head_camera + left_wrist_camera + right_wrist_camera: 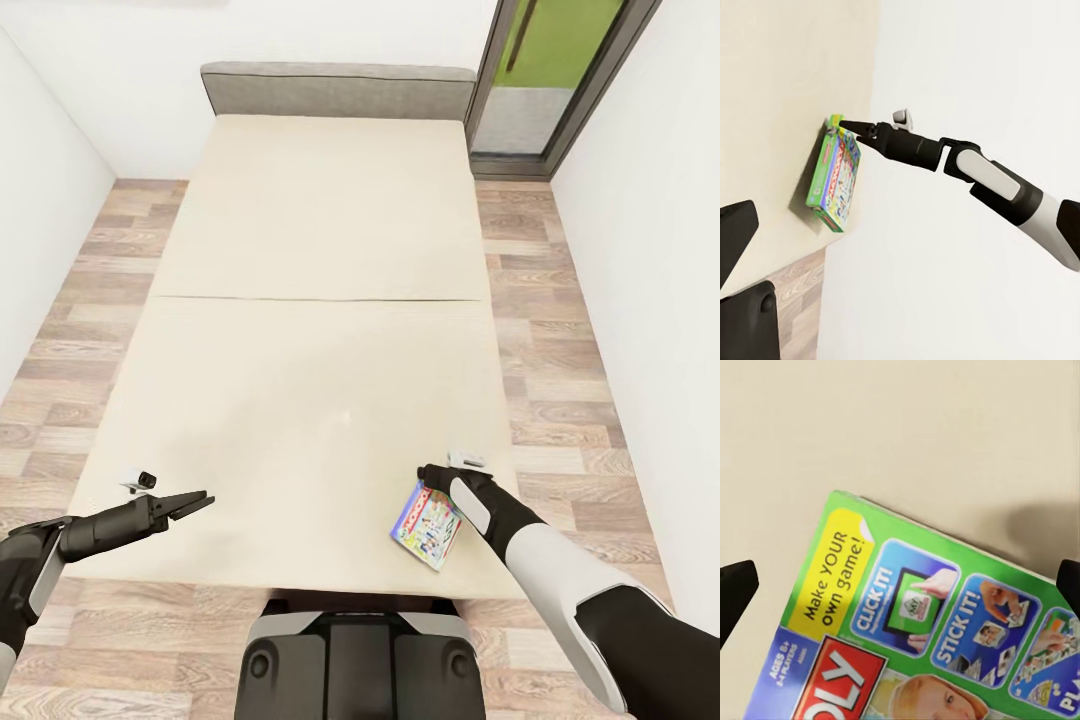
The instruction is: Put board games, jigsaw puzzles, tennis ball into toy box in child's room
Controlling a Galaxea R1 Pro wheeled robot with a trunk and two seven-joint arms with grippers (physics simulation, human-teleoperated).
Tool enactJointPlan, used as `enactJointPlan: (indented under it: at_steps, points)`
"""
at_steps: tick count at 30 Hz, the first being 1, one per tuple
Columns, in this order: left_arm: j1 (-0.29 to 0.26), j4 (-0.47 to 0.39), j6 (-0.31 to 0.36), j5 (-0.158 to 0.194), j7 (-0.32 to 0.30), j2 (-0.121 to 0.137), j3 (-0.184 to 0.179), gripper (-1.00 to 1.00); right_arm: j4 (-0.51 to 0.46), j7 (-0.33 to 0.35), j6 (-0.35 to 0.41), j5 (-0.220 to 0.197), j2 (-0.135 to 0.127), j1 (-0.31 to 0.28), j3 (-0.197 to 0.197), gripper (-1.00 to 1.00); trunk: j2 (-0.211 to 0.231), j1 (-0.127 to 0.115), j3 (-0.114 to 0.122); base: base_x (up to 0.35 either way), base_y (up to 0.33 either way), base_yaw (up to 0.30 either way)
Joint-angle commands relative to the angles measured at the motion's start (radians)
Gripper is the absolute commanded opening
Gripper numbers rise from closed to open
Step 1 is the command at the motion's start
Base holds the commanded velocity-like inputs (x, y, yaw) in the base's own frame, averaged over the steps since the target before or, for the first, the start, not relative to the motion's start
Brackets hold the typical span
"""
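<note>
One board game (428, 525) lies flat near the bed's (300, 230) foot corner. Right claw (900, 585) hovers spread over its green-edged lid. Left claw (190, 504) sits apart over the mattress, fingers wide open.

I count one board game (428, 526) on the bed (320, 300), a single green-edged box with a cartoon lid. There is one bed, with one grey headboard (337, 90). I see one dark-framed window (556, 80) in the far corner. My two arms are in sight, so two grippers: one left gripper (196, 503), one right gripper (428, 474).
</note>
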Motion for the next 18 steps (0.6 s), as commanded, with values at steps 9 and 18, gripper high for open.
enactJointPlan:
  at_steps: [9,18]
  points:
    - [-0.001,0.000,0.011,-0.001,-0.004,0.000,0.000,1.00,-0.004,0.013,0.001,-0.035,0.002,-0.004,0.008,1.00,-0.001,0.001,-0.009,0.000,0.000,0.000]
    - [-0.001,0.001,0.010,-0.001,-0.004,0.000,0.000,1.00,-0.004,0.013,0.002,-0.035,0.005,-0.006,0.008,1.00,-0.001,0.001,-0.017,0.000,0.000,0.000]
